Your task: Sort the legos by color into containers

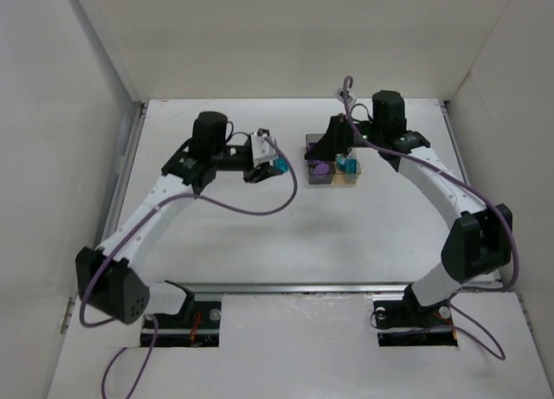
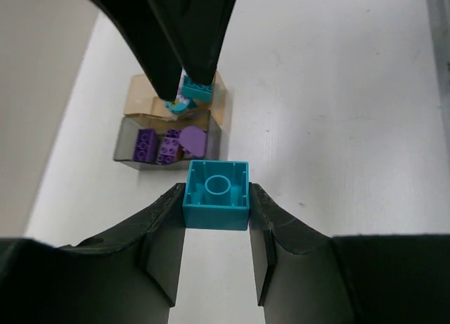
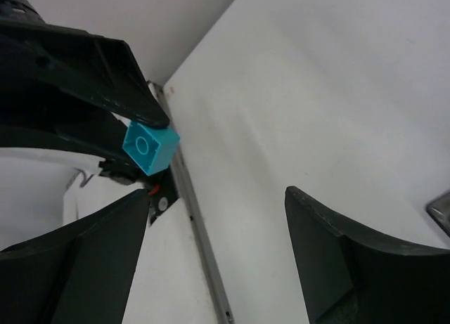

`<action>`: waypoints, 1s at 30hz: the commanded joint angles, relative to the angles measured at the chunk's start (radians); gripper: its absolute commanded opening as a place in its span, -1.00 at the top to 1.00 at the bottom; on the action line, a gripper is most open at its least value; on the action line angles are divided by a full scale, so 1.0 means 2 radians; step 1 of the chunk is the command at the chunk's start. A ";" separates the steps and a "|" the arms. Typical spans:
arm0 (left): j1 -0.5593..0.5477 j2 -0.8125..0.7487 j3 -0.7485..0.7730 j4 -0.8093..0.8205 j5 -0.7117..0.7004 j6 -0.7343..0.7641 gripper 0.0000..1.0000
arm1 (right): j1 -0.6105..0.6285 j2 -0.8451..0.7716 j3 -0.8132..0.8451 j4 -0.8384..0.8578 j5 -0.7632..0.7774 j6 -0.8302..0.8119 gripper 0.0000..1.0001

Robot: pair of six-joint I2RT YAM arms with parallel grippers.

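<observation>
While the left end effector (image 2: 216,210) pinches a teal lego (image 2: 216,194), the right end effector (image 3: 216,201) gapes, seemingly empty.

The small teal studded brick (image 2: 216,195), at lower centre of the left wrist view, is smooth hard plastic with a mild sheen. The black fingers (image 2: 163,232) of the left gripper (image 2: 216,211) look like matt plastic, faintly grainy. Higher in that view, the smoky grey bin (image 2: 125,143) and the amber-orange bin (image 2: 139,102) are thin translucent plastic, glossy at the rims. The purple bricks (image 2: 146,144) are smooth plastic too. The white table (image 2: 337,113) is matt and even. A dull metal rail (image 3: 204,257) crosses the lower middle of the right wrist view.
</observation>
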 commanded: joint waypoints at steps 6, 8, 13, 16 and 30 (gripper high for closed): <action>-0.030 -0.073 -0.055 0.153 -0.044 0.037 1.00 | 0.046 0.029 0.070 0.036 -0.070 0.051 -0.67; -0.030 -0.068 -0.054 0.153 -0.044 0.032 1.00 | 0.060 0.037 0.081 0.036 -0.070 0.055 -0.67; -0.030 -0.068 -0.054 0.169 -0.048 0.023 1.00 | 0.070 0.048 0.081 0.036 -0.085 0.055 -0.67; -0.030 -0.068 -0.059 0.174 -0.048 0.023 1.00 | 0.074 0.054 0.086 0.036 -0.092 0.055 -0.52; -0.039 -0.068 -0.059 0.141 -0.031 0.020 1.00 | 0.079 0.075 0.115 0.036 -0.126 0.048 -0.41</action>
